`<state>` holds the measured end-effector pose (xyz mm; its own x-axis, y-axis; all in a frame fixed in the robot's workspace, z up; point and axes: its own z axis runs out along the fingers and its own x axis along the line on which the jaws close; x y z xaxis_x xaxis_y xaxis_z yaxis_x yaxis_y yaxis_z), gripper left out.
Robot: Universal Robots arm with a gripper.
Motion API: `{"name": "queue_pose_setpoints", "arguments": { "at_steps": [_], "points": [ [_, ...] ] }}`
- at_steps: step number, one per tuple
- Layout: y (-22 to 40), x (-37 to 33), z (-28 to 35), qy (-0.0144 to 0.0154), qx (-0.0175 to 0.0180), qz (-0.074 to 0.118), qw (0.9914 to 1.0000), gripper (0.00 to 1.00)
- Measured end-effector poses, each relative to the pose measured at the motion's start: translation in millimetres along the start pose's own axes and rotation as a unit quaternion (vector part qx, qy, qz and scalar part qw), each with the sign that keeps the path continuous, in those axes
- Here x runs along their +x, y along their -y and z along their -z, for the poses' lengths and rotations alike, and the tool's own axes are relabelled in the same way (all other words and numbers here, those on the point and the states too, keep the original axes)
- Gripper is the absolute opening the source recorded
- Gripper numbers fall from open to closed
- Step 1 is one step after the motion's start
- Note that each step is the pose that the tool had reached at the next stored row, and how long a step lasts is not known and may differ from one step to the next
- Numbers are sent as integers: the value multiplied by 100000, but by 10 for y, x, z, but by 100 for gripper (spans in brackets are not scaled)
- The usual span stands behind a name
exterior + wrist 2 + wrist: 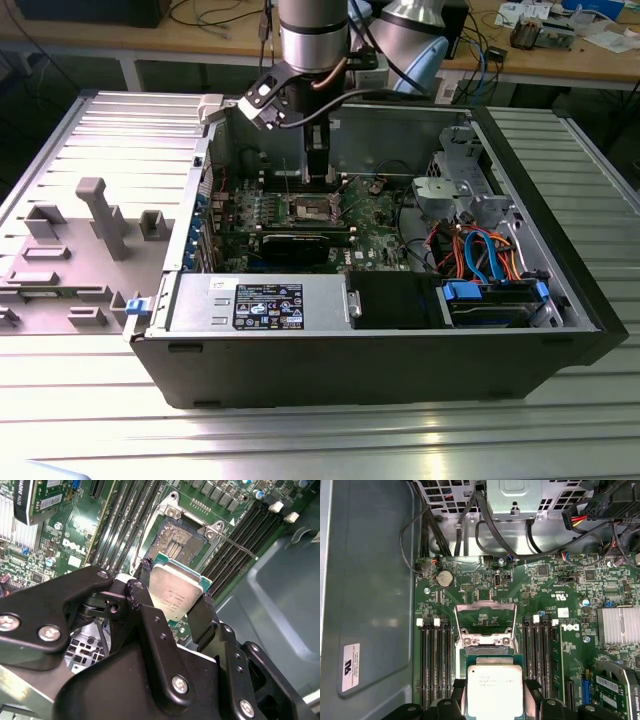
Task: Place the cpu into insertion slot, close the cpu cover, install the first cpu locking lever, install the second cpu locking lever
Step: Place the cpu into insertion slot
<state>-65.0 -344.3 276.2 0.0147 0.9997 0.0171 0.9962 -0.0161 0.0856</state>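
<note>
cpu (495, 690): in my grip, hanging over the near part of the insertion slot (175, 540). Not seated, by my read. Metal top faces up, roughly level with the green board (520, 605).
insertion slot: contact field exposed in the second wrist view, nothing lying on it. The far part shows past the chip's edge.
cpu cover (485, 608): swung open and back from the socket, so the opening is free from above.
locking lever (240, 547): thin wire rod, unlatched, angled out over the memory slots (235, 545). It sits off to the side of the chip.
fingers (204, 614): clenched on two opposite edges of the cpu, one pad per side.
why this grip: an edge hold keeps my pads off the metal top and the underside, and leaves the other two edges free to line up with the socket rim.
margins: tight. Memory slots flank the socket on both sides, just beside my pads in the first wrist view. The hinge bracket is near the chip's leading edge.
open room: straight up is clear, and so is the bare case floor beyond the board edge.
setting: the arm (312, 40) reaches down into the open case (400, 370), which lies on its side on the ribbed tabletop (300, 440).
</note>
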Motion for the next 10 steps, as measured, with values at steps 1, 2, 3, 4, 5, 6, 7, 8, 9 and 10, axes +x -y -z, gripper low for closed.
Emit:
{"name": "queue_pose_setpoints", "arguments": {
  "at_steps": [1,2,3,4,5,6,7,8,9,10],
  "points": [
    [4,-1,-23,3,0,21,100000,54],
    [6,-1,-36,0,-1,27,100000,54],
    [9,-1,-48,2,-1,31,100000,54],
    [10,-2,-58,1,-2,32,100000,54],
    [11,-2,-62,12,5,36,100000,54],
    [11,-2,-62,16,9,37,100000,54],
    [11,-2,-62,15,9,36,100000,54],
    [11,-2,-67,4,4,33,100000,54],
    [11,-2,-70,5,4,33,100000,54],
    [11,-2,-72,1,2,34,100000,54]
  ]
}}
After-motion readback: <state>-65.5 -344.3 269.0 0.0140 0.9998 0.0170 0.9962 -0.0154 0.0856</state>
